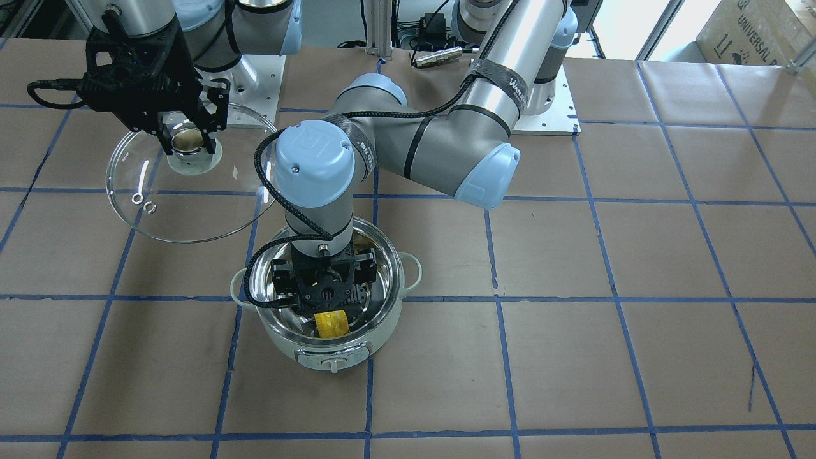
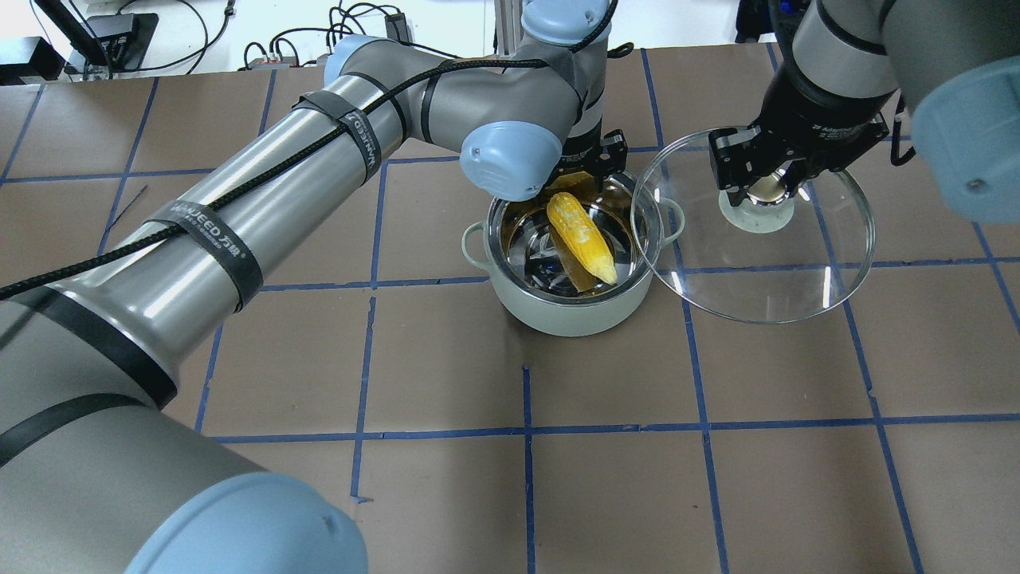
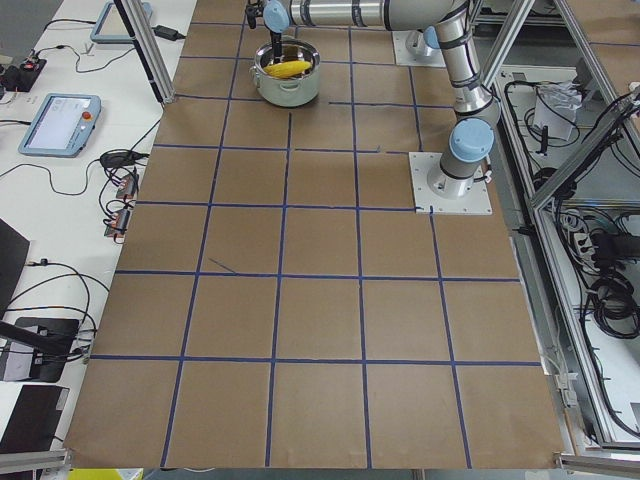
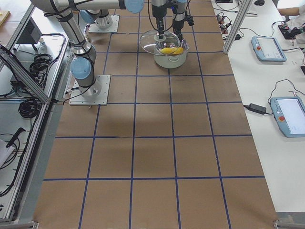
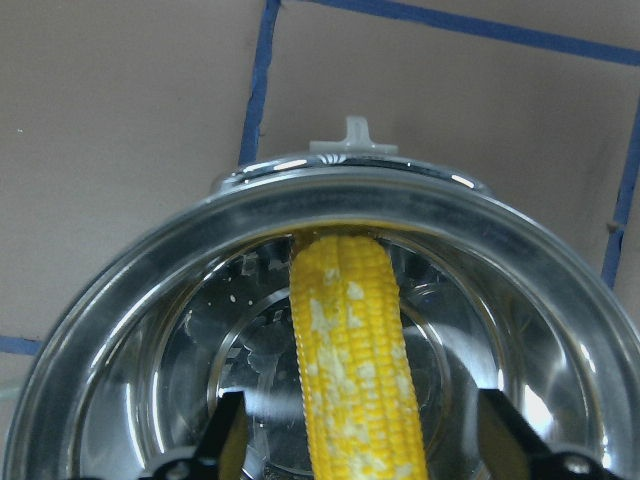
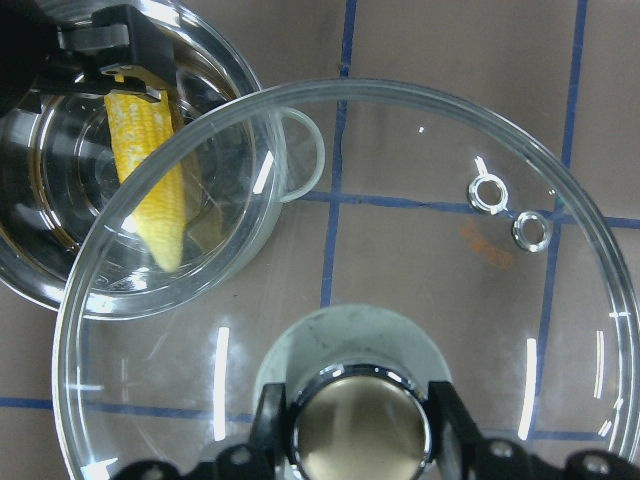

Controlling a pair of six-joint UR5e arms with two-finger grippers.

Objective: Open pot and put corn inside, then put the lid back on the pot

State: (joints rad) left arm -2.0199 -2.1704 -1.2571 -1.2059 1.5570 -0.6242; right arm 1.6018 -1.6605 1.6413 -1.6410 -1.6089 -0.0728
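- While the lid (image 2: 765, 271) is off it, the pot (image 2: 558, 315) stands upright on the table (image 2: 446, 359), and the corn (image 2: 582, 235) lies inside its shiny steel bowl.
- The cob's long axis runs across the pot's middle, from the dial panel (image 1: 333, 362) side toward the robot's side, a little skewed off that line in the overhead view.
- Its blunt end sits close under the pot's wall on the dial side, as the left wrist view shows, and its tapered tip points at the opposite wall.
- Whether the cob lies flat or leans on the wall, I cannot tell.
- The left gripper (image 5: 362, 450) hangs within the pot's mouth, over the dial half. Its fingers (image 5: 228, 440) are spread wide on either side of the cob, bare steel showing between each finger and the kernels, so it grips nothing.
- Just beside the pot, on the robot's right, the lid is held with its gold-beige knob (image 6: 360, 430) upward.
- In the overhead and right wrist views its glass edge overlaps the pot's rim and the loop handle (image 6: 300, 155) on that side. How far above them it hangs is unclear.
- The right gripper (image 2: 761, 190) is clamped on the knob, one finger on each side. Two vent holes (image 6: 488, 192) sit in the glass to one side of the knob.
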